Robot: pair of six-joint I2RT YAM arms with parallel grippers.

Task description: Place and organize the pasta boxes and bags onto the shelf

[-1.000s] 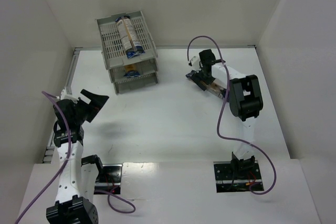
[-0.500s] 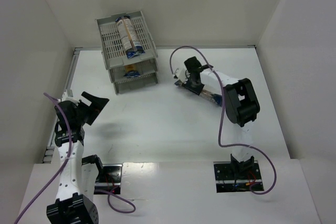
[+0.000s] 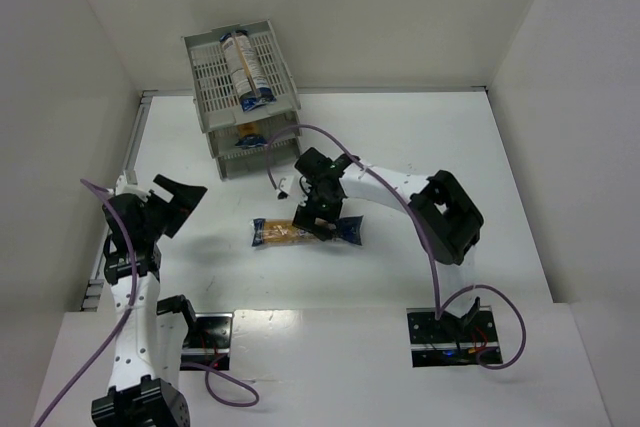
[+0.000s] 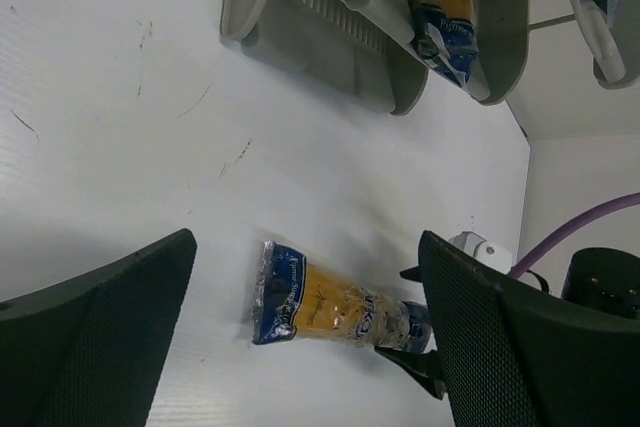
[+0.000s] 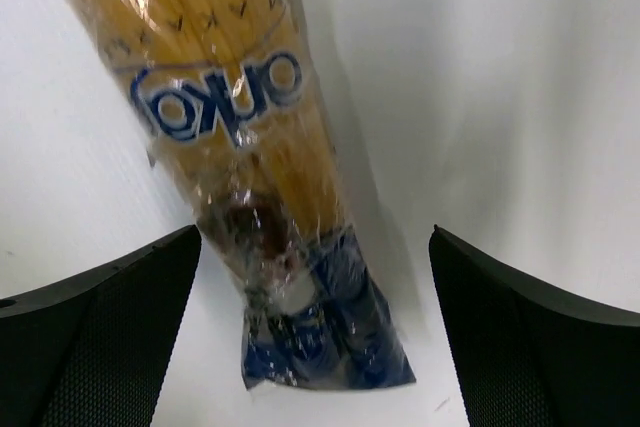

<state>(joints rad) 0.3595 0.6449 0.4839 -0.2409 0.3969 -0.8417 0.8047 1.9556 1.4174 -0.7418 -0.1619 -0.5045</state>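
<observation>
The grey three-tier shelf (image 3: 222,77) stands at the back left. One pasta packet (image 3: 243,65) lies on its top tray, and a second (image 3: 248,134) shows in a lower tier. The third packet (image 3: 300,232) lies flat on the table in front of the shelf. My right gripper (image 3: 322,219) is open and straddles that packet's right blue end (image 5: 320,342), a finger on each side. My left gripper (image 3: 178,199) is open and empty at the left. Its wrist view shows the lying packet (image 4: 330,309) and the shelf (image 4: 330,37).
White walls close in the table on the left, back and right. The right arm's purple cable (image 3: 300,132) loops close to the shelf front. A metal rail (image 3: 135,142) runs along the left table edge.
My right arm has swung from the back right to the middle of the table, bringing the third packet with it. The packet now lies on the table. The left arm has barely moved.
</observation>
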